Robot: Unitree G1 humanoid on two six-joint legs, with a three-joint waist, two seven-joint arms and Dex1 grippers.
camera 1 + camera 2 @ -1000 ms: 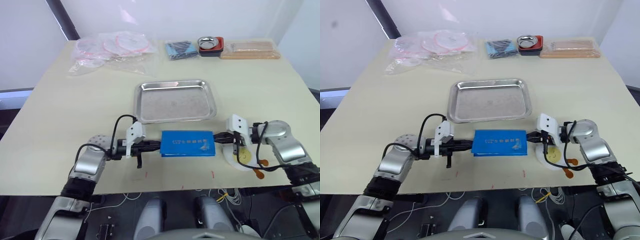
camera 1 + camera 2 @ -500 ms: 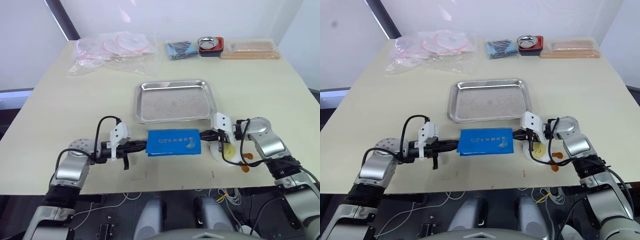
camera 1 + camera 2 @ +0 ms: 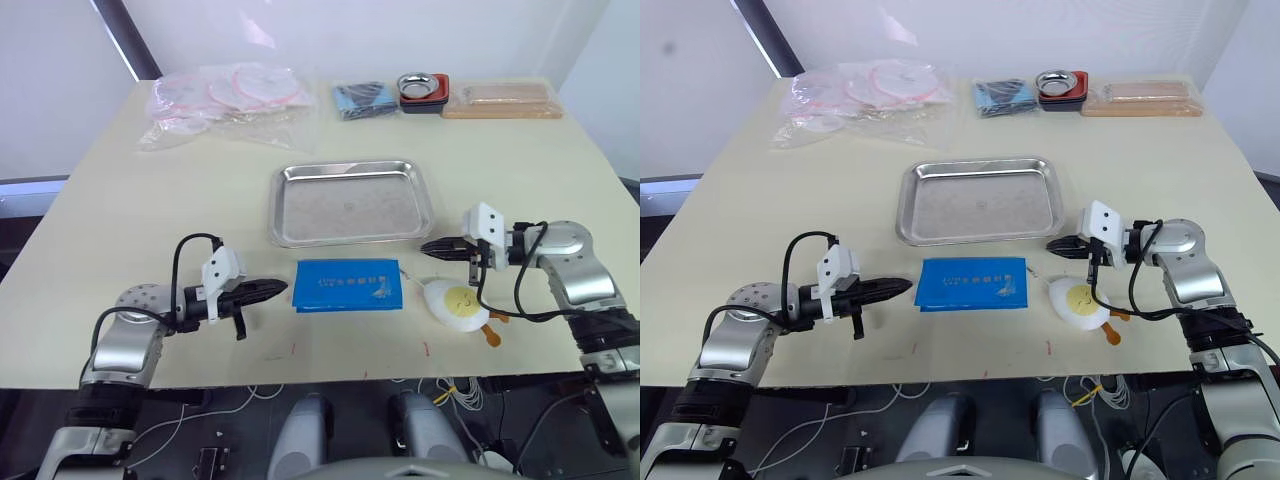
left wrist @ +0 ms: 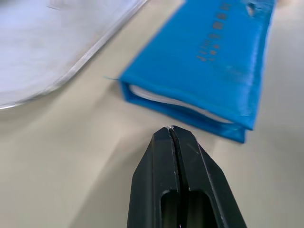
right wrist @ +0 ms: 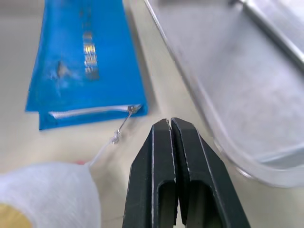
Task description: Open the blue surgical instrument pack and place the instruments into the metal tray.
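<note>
The blue surgical instrument pack (image 3: pixel 348 286) lies closed and flat on the table, just in front of the metal tray (image 3: pixel 351 201), which holds nothing. A white lining edge shows along the pack's side (image 4: pixel 190 107), and a small zipper pull with a string sticks out at its right end (image 5: pixel 124 123). My left gripper (image 3: pixel 283 288) is shut, its tip a short gap left of the pack. My right gripper (image 3: pixel 427 246) is shut too, hovering to the right of the pack near the tray's front right corner. The instruments are hidden.
A white egg-shaped toy with a yellow face (image 3: pixel 458 304) lies right of the pack. At the back stand clear plastic bags (image 3: pixel 225 100), a dark blue folded cloth (image 3: pixel 362 99), a small metal bowl in a red-black dish (image 3: pixel 422 90) and a wooden board (image 3: pixel 500 101).
Both grippers have let go of the pack's ends and drawn back, left one to the left, right one to the right and up. The pack has shifted left and lies free.
</note>
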